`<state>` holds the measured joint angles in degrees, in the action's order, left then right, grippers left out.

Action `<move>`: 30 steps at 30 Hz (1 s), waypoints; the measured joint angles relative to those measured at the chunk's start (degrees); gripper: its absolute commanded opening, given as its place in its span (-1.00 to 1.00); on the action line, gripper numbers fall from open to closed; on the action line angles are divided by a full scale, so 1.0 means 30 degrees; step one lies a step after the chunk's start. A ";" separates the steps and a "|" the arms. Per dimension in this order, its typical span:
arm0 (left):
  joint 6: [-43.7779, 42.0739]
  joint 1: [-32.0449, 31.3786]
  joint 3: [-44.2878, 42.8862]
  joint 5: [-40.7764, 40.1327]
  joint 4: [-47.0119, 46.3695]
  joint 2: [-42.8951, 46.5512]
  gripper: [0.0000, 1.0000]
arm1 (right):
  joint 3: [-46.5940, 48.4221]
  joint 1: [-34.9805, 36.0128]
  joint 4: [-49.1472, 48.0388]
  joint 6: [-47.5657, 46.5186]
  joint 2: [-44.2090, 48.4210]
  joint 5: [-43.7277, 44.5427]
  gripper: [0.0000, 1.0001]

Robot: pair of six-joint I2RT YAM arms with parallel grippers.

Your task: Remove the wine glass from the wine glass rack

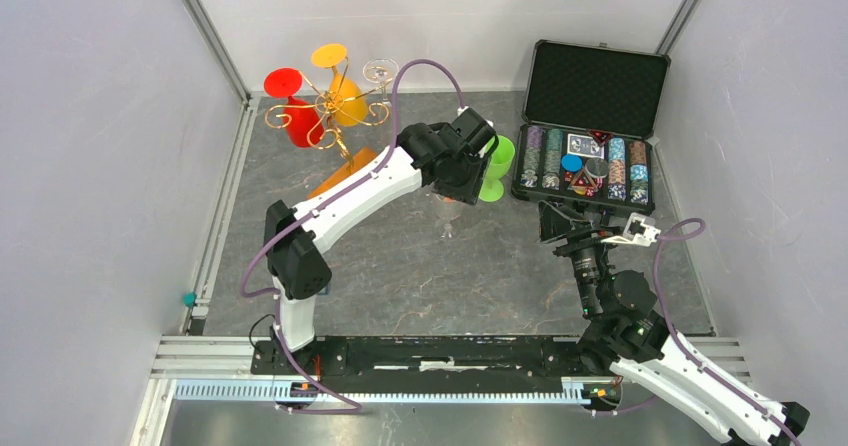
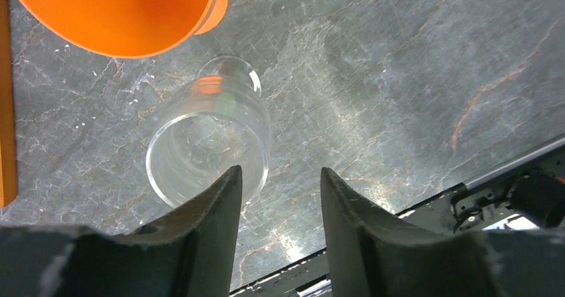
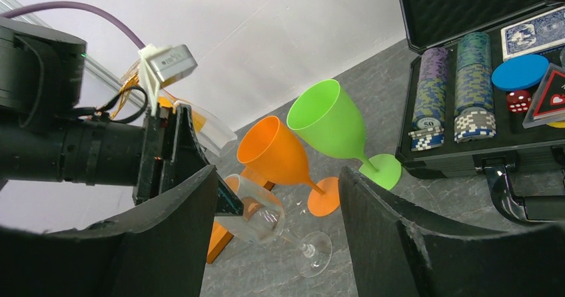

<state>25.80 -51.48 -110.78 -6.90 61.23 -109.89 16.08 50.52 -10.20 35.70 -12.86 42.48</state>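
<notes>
Clear wine glass (image 1: 449, 217) stood on mid-bench, off the wine glass rack (image 1: 325, 112) at far-left corner | left gripper (image 2: 280, 173) just above it, fingers apart, gripping nothing | right gripper (image 3: 278, 176) wide, empty, near-right | judged: removal done, only arm pull-back remaining

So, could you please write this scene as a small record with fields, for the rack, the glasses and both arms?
rack: wine glass rack, far left of the table
hanging on it: red glass, yellow-orange glass, hanging clear glass
off the rack: clear wine glass, upright on the table
beside it: orange glass, green glass, both upright
left gripper: above the clear wine glass, jaws open, nothing between them
right gripper: jaws open, empty
poker chip case: open, far right
</notes>
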 measured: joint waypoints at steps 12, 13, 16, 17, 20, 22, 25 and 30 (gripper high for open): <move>-0.1064 0.0000 -0.1632 0.0022 -0.0641 0.2900 1.00 | 0.0007 0.0000 0.0015 0.0007 -0.0168 -0.0051 0.43; -0.1195 0.0000 -0.1632 -0.0029 -0.0882 0.3395 1.00 | 0.0029 0.0000 0.0051 0.0015 -0.0219 -0.0051 0.43; -0.1727 0.0102 -0.1610 -0.0707 -0.2215 0.5289 1.00 | 0.0138 0.0000 0.0124 0.0095 -0.0510 -0.0073 0.43; -0.1792 0.0211 -0.1581 -0.0911 -0.2645 0.5850 1.00 | 0.0160 0.0000 0.0146 0.0117 -0.0597 -0.0102 0.43; -0.1894 0.1537 -0.1100 -0.1290 -0.4262 0.8007 1.00 | 0.0182 0.0000 0.0189 0.0153 -0.0787 -0.0138 0.43; -0.1647 0.3672 -0.0525 -0.1071 -0.5144 0.9304 1.00 | 0.0197 0.0000 0.0233 0.0146 -0.0809 -0.0138 0.43; -0.0874 0.7606 0.0670 -0.0539 -0.5996 1.0703 1.00 | 0.0211 0.0000 0.0284 0.0146 -0.0809 -0.0131 0.43; 0.0335 1.3092 0.2426 0.0969 -0.6156 1.1650 1.00 | 0.0233 0.0000 0.0284 0.0146 -0.0962 -0.0124 0.43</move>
<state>26.81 -12.21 -103.50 -3.99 42.76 -74.94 16.78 50.52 -9.34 36.14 -15.75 42.11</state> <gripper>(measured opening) 0.994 0.714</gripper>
